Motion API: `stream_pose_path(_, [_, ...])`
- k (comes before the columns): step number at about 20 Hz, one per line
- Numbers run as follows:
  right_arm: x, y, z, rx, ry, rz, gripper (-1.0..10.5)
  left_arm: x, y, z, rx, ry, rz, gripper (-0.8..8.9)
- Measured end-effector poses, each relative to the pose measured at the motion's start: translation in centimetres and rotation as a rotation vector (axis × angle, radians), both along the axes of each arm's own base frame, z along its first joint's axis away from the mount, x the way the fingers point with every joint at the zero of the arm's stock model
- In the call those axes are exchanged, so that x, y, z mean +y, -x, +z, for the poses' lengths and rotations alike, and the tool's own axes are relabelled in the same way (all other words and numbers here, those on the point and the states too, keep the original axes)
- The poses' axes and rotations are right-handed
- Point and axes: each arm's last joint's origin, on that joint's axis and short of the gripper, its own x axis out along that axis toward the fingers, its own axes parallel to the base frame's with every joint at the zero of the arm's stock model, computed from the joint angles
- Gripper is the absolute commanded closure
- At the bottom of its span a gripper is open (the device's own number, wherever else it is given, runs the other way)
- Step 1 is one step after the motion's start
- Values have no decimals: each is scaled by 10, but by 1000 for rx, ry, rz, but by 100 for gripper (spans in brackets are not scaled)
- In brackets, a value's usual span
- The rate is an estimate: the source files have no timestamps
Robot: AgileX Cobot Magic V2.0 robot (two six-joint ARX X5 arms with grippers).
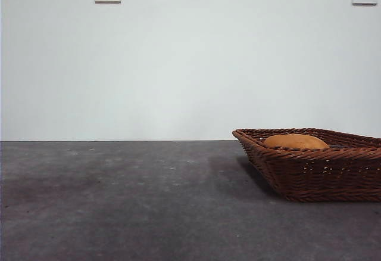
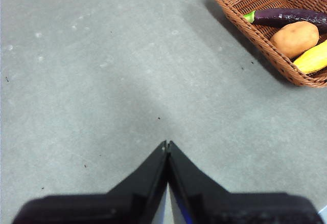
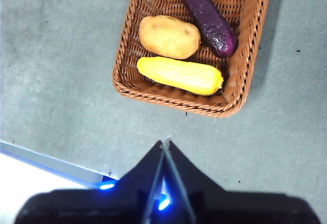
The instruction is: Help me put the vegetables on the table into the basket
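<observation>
table (image 1: 119,201) grey, mottled. basket (image 3: 127,75) rests on it, at 3 o'clock in the front view. inside, side by side: yellow squash (image 3: 180,75), potato (image 3: 169,37) touching it, purple eggplant (image 3: 207,17) beyond. left gripper (image 2: 167,144) and right gripper (image 3: 166,143) hang above the table, jaws pressed together, holding nothing.

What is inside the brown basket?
Inside the basket lie three vegetables: a yellow squash, a potato and a purple eggplant. The basket floor beneath them is bare.

Black wedge-shaped tool (image 3: 166,143), blue lights
</observation>
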Motion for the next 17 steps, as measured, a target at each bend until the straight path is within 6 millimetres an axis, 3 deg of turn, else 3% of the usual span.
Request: stream_pose_path(17, [-1, -7, -4, 28, 9, -6, 946, 0, 0, 0, -4, -11, -2, 817])
